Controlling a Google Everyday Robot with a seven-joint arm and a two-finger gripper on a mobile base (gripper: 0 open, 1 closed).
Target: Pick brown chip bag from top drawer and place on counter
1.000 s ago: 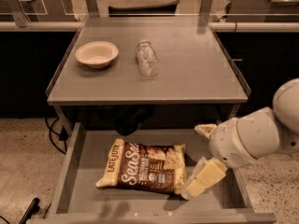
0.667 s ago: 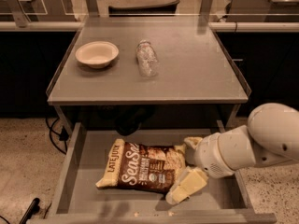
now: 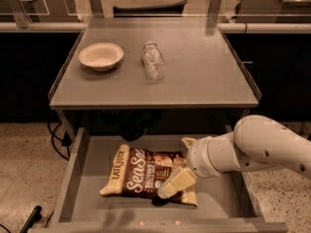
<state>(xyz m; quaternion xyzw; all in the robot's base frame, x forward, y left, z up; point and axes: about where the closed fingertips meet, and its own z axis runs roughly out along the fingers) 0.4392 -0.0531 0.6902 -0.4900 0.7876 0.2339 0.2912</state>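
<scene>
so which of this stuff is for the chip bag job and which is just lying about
For the job: brown chip bag, top drawer, counter, gripper at the bag's right end, in the drawer.
Lying about: cream bowl and clear plastic bottle, both on the counter.

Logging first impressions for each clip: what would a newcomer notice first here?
The open gripper hangs over the right end of the brown chip bag lying flat in the open top drawer. On the counter above sit a pale bowl at left and a clear bottle on its side.
</scene>
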